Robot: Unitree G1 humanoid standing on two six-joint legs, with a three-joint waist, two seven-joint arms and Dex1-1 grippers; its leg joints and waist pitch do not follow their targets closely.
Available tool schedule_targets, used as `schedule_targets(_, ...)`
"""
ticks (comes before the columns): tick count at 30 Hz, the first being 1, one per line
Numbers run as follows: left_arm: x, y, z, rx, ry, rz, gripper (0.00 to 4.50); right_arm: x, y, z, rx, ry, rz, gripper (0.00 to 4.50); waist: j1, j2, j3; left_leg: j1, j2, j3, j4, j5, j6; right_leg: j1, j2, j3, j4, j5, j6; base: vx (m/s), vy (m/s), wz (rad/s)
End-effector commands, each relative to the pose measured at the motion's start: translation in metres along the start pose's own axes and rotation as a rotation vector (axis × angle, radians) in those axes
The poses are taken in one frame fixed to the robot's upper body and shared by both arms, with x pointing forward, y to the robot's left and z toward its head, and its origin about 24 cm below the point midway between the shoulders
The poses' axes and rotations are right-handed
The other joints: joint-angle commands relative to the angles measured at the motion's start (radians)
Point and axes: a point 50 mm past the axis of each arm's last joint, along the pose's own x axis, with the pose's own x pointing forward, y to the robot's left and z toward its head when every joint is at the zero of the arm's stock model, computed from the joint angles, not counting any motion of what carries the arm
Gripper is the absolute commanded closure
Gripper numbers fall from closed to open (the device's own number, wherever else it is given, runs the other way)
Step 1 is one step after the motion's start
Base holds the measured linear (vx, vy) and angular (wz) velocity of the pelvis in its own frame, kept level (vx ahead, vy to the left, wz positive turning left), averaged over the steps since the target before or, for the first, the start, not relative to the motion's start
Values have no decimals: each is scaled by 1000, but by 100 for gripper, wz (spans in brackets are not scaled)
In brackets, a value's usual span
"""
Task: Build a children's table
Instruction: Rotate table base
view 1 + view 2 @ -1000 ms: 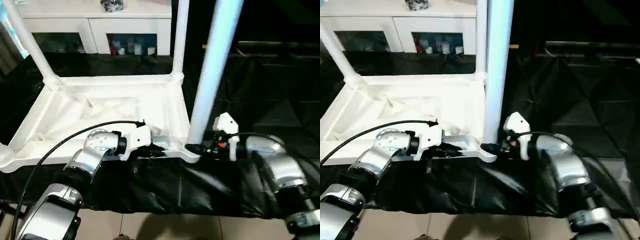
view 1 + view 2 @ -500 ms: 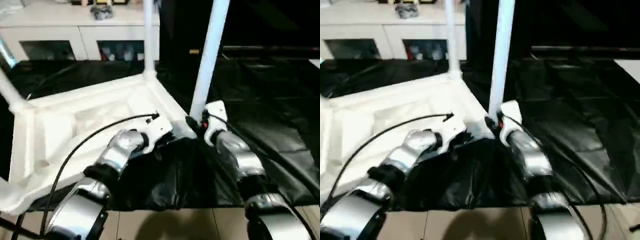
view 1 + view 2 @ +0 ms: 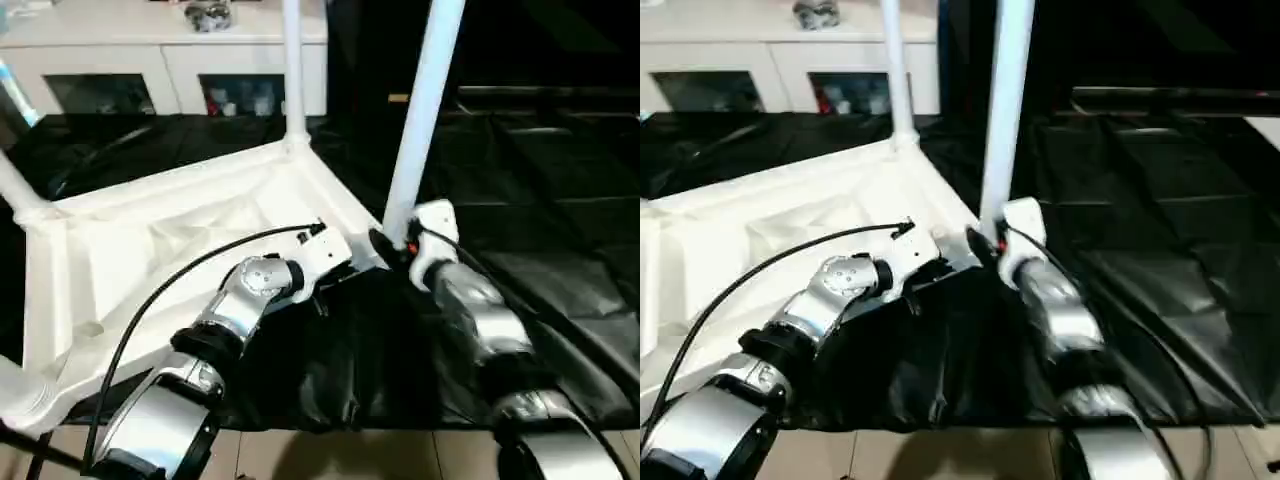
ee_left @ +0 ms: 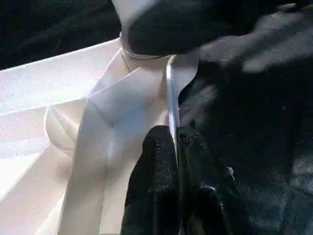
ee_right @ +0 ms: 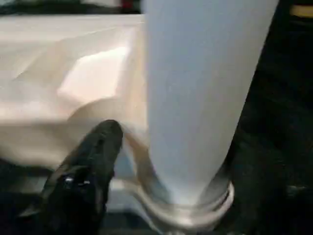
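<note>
The children's table lies upside down on black sheeting, its white ribbed tabletop turned at an angle to me. Four white legs stand in corner sockets: two near ones and two far ones. My left gripper is shut on the tabletop's near rim, one black finger on each side of it. My right gripper sits at the base of the near right leg. It stands open around the leg, with a gap showing between one finger and the tube.
A white cabinet with glass doors stands behind the work surface. Crumpled black sheeting covers the surface to the right and hangs over the near edge above a tan floor. A black cable arcs over my left forearm.
The table has turned, and the tabletop now lies at an angle to the cabinet rather than square to it. Both grippers have stayed at the rim and the near right leg's base.
</note>
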Motion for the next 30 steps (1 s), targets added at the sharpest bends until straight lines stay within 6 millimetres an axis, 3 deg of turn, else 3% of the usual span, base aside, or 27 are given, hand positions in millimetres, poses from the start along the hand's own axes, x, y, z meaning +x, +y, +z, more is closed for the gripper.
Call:
schedule_targets(1,-1,4,10,30,-59,-9,450,-12,12,-5,-25,26,201,101,2,-9,-54,-3,29,-2,-62,-183,81,48,-56,34,-62,-147,-218,0,0,0)
schedule_targets(2,-3,7,9,23,-63,-5,450,-31,1,-1,-58,20,258,101,6,-10,-55,-3,28,-1,-60,-176,88,52,-56,34,-61,-131,-217,0,0,0)
schedule_targets(4,-5,9,8,17,-65,4,450,-45,-9,3,-72,20,282,101,10,-11,-55,-8,29,-2,-57,-155,117,52,-57,33,-56,-94,-226,0,0,0)
schedule_targets(6,-6,10,8,16,-71,1,450,-53,-15,6,-75,22,286,101,6,-18,-58,-15,26,-2,-54,-137,122,55,-56,31,-55,-99,-229,0,0,0)
schedule_targets(8,-8,11,9,19,-91,-1,450,-72,-29,13,-79,34,306,101,10,-18,-58,-11,28,1,-50,-128,131,50,-55,32,-58,-117,-229,0,0,0)
schedule_targets(11,-11,12,12,-19,-136,-16,450,-83,-33,17,-72,47,338,101,14,-18,-57,-12,28,2,-49,-123,137,48,-54,31,-57,-122,-233,0,0,0)
schedule_targets(13,-14,13,13,-30,-152,-30,406,-87,-33,19,-70,57,363,99,16,-20,-59,-14,27,2,-47,-105,145,49,-54,30,-53,-97,-242,0,0,0)
schedule_targets(16,-19,13,14,-52,-174,-56,392,-85,-28,21,-66,52,385,99,18,-15,-64,-14,36,1,-44,-71,152,45,-56,28,-44,-47,-269,0,0,0)
schedule_targets(20,-36,21,17,-95,-193,-55,353,-73,-11,24,-55,38,455,99,14,-18,-60,-19,36,1,-43,-64,159,44,-56,26,-35,-19,-284,0,0,0)
schedule_targets(22,-52,20,16,-134,-182,-122,350,-64,-2,26,-50,31,485,99,12,-16,-57,-16,37,1,-47,-95,136,44,-59,27,-39,-87,-278,0,0,0)
schedule_targets(25,-77,11,10,-171,-134,-238,317,-51,9,28,-41,16,513,99,4,-14,-50,-14,37,4,-53,-144,94,32,-54,31,-48,-192,-253,0,0,0)
schedule_targets(27,-92,3,4,-176,-81,-288,297,-40,16,30,-40,1,515,99,0,-11,-49,-9,36,3,-56,-154,69,28,-50,33,-47,-208,-241,0,0,0)
schedule_targets(28,-101,-2,0,-184,-47,-308,297,-33,20,31,-32,-6,519,99,-3,-4,-50,-8,38,0,-58,-152,57,26,-52,34,-40,-187,-250,0,0,0)
schedule_targets(29,-101,-2,0,-184,-47,-308,297,-33,20,31,-32,-6,519,99,-6,-5,-47,-11,35,4,-59,-157,56,25,-46,33,-44,-191,-246,0,0,0)
schedule_targets(30,-110,-6,-6,-195,-2,-311,272,-23,26,31,-15,-8,517,99,1,-7,-49,1,37,6,-56,-169,45,21,-46,35,-45,-184,-247,0,0,0)
